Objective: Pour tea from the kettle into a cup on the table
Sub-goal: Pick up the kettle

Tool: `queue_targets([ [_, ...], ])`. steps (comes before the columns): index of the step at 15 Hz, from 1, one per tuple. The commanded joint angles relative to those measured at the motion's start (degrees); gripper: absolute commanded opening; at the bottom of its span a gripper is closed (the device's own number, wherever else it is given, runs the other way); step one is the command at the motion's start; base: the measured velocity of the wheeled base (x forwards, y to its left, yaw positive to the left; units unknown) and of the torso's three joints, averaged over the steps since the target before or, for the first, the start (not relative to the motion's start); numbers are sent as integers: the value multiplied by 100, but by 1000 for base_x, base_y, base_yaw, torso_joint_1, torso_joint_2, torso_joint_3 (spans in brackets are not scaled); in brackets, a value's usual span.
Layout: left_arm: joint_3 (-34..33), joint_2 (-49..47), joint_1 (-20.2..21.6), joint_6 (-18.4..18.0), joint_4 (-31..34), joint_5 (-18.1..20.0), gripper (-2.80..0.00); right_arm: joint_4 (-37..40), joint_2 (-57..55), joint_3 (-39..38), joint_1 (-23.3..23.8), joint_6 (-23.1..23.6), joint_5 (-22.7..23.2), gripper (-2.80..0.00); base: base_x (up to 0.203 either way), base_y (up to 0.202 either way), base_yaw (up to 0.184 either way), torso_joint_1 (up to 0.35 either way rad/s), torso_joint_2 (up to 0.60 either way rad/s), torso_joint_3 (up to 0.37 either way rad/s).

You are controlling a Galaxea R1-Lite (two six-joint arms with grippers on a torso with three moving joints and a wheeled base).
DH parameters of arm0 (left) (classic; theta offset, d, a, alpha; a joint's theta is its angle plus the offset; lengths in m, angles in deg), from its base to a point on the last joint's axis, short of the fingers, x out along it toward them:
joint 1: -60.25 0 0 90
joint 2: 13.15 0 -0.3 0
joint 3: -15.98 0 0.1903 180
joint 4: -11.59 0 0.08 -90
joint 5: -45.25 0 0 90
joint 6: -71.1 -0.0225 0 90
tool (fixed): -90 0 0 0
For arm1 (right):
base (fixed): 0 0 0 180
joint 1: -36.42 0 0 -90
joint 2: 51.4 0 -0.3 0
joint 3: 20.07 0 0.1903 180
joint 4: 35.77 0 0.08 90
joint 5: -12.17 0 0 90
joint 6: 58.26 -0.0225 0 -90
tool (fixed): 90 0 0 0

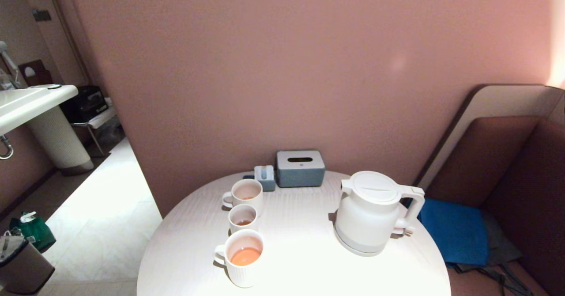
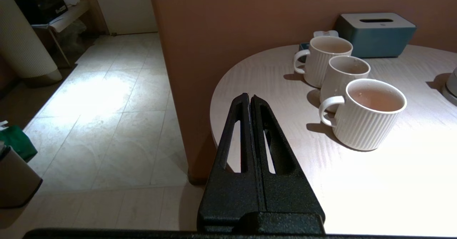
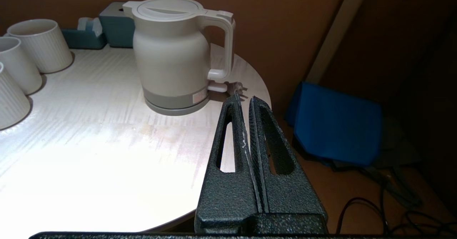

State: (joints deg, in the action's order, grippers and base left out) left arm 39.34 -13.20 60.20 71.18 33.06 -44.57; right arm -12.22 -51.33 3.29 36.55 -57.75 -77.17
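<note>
Standing against a plain pink-brown wall (image 1: 282, 66), the round pale wood-grain tabletop (image 1: 300, 243) carried everything of the task. The white kettle (image 1: 371, 212) sat upright on its round base toward the right side, lid on, handle turned toward the upholstered bench seat (image 1: 521, 190), where a blue cushion (image 1: 454, 229) lay. Three white ribbed cups stood in a close row on the left side: the nearest cup (image 1: 242, 257) held orange tea (image 1: 245, 256), the middle cup (image 1: 242, 218) a little brownish liquid at its bottom, and the far cup (image 1: 245, 194) showed only a faint tint inside. Behind them, near the wall, sat a grey-blue tissue box (image 1: 300, 168) with a small blue holder (image 1: 265, 177) just beside it.

To the left the room opened onto a pale tiled floor (image 1: 101, 225), with a white washbasin counter (image 1: 31, 101) on a ribbed pedestal farther back.

The left gripper (image 2: 250, 98) hung off the tabletop's left edge, jaws pressed together on nothing. The right gripper (image 3: 244, 100) hung off the right edge near the kettle's handle, jaws nearly closed and empty.
</note>
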Motion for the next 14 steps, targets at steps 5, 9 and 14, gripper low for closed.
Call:
queue_targets([
  [5,0,-4,5,1,-3,-1,-280,-1,-7,0,4,35,-22,-280,0,0,0,0,0,0],
  [9,0,-4,5,1,-3,-1,-280,8,-7,0,4,-33,-56,-280,0,0,0,0,0,0],
  [14,0,-4,-4,1,-3,-1,-280,52,-8,150,4,-99,-97,-280,0,0,0,0,0,0],
])
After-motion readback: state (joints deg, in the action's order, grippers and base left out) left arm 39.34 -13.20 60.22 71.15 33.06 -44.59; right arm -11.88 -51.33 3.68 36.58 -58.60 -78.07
